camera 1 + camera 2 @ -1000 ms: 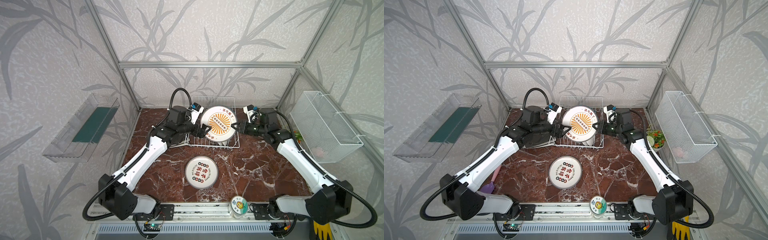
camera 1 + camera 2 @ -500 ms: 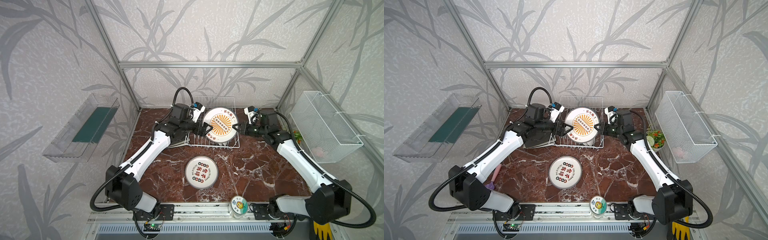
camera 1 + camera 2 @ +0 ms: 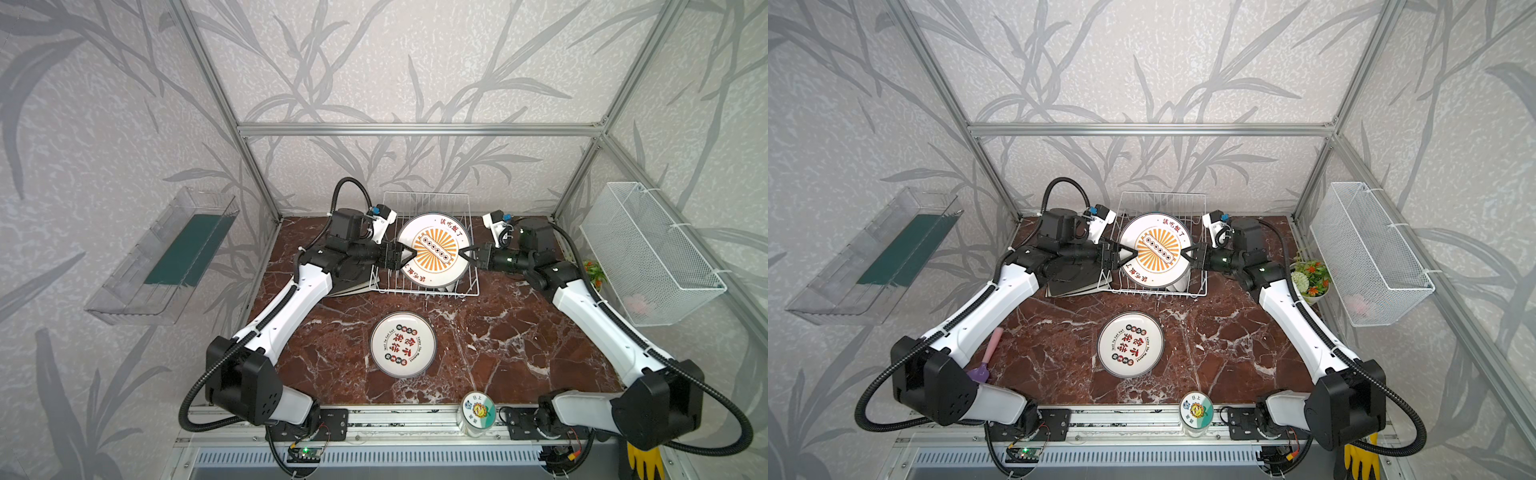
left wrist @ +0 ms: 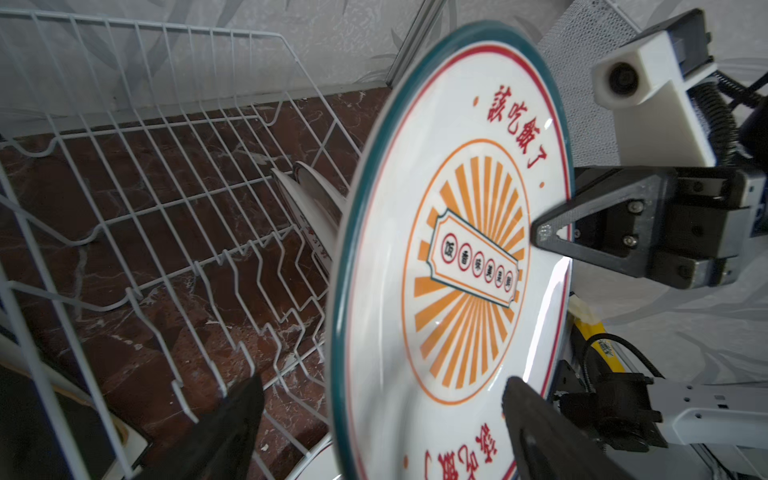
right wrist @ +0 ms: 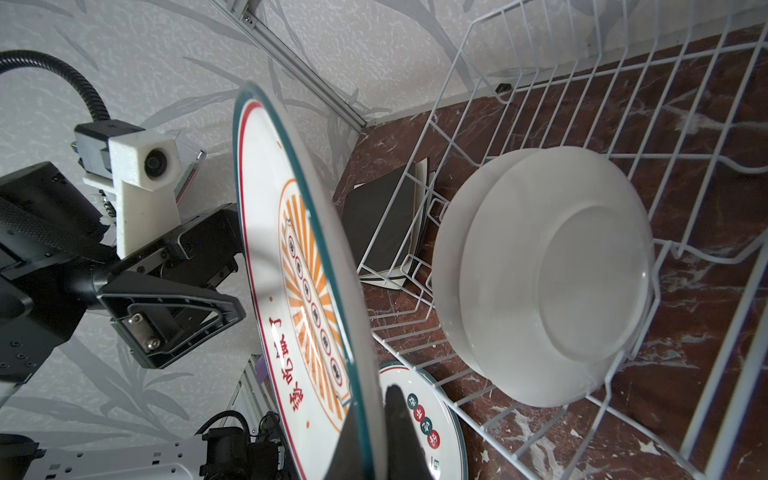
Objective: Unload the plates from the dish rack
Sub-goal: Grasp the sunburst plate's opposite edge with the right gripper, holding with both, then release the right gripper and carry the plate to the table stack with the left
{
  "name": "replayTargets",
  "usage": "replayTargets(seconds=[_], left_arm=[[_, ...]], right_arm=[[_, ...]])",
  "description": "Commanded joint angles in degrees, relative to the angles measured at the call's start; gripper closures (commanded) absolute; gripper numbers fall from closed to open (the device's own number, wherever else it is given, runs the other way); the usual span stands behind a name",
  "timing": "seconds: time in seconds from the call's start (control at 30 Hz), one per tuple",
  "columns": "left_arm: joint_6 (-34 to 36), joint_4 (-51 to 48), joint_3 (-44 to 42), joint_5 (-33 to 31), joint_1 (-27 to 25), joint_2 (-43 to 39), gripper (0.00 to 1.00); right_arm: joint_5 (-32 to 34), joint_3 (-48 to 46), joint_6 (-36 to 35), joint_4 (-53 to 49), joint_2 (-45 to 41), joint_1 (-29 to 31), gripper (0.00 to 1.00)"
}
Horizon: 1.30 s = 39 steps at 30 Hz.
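Note:
A round white plate with an orange sunburst face (image 3: 434, 249) (image 3: 1154, 249) hangs upright above the white wire dish rack (image 3: 424, 203). My right gripper (image 3: 465, 253) (image 5: 374, 399) is shut on its right rim. My left gripper (image 3: 409, 255) (image 4: 382, 386) is open, one finger on each side of the plate's left rim, with a gap to both. Two more white plates (image 5: 561, 270) stand in the rack's slots with their backs showing. Another round plate (image 3: 402, 344) lies flat on the table in front of the rack. A black square plate (image 3: 1075, 278) lies on cream ones left of the rack.
A jar with a flower lid (image 3: 478, 409) stands at the table's front edge. A white mesh basket (image 3: 648, 249) hangs on the right wall, above a small flower pot (image 3: 1308, 276). A clear tray (image 3: 166, 257) hangs on the left wall. A pink-handled spatula (image 3: 988, 353) lies front left.
My left arm has shifted and its open jaws have settled around the plate's left rim. The right gripper keeps hold of the plate in nearly the same place.

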Motion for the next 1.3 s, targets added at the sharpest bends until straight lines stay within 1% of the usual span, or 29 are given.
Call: replayTargets(seconds=[0.0,0.17,0.3,0.4,0.5,0.57,0.67,0.77,0.9,0.97,1.1,1.17,1.27], left_arm=[[-1.8,2.7,-0.1,7.4,-0.1,1.1,0.14],[-3.2,4.5,0.6,12.4,-0.1,3.4,0.33],[-3.1,4.1,0.8,13.6,-0.2,4.1,0.47],[-3.0,3.3,1.1,14.3,-0.2,4.3,0.61],[-2.8,2.2,1.2,13.8,-0.2,4.1,0.82],[-2.0,0.5,1.5,13.2,-0.2,4.1,1.0],[-1.7,-0.5,1.5,12.2,-0.2,3.8,1.0],[-2.7,0.2,1.0,11.8,-0.2,3.5,1.0],[-3.7,0.5,0.8,11.4,-0.1,3.1,1.0],[-4.0,0.4,0.7,10.7,-0.1,2.5,1.0],[-4.7,-1.7,1.3,10.1,0.3,1.4,1.0],[-5.1,-2.9,1.2,9.9,0.6,0.8,1.0],[-4.9,-7.3,1.1,9.0,1.2,-0.6,1.0]], right_arm=[[-3.3,1.1,-0.4,5.0,-0.5,0.3,1.0],[-4.0,0.7,-1.2,6.4,0.4,0.6,1.0],[-4.8,0.4,-2.3,7.1,1.1,1.1,1.0],[-5.2,0.2,-3.7,7.1,1.4,1.4,1.0],[-4.9,-0.4,-4.1,7.0,1.2,1.4,1.0],[-4.8,-0.9,-4.1,7.1,1.2,1.4,1.0],[-4.4,-1.2,-4.3,7.0,1.2,1.5,0.99],[-2.9,-1.2,-4.7,5.7,0.9,1.5,0.91],[-1.4,-1.5,-4.8,4.9,0.1,1.5,0.76],[0.0,-1.2,-5.2,3.9,-0.3,1.5,0.64],[2.8,-0.4,-7.2,1.4,-1.1,1.5,0.44],[4.4,0.0,-8.7,0.0,-1.5,1.4,0.39],[7.1,-0.2,-10.9,-1.4,-2.7,1.4,0.27]])
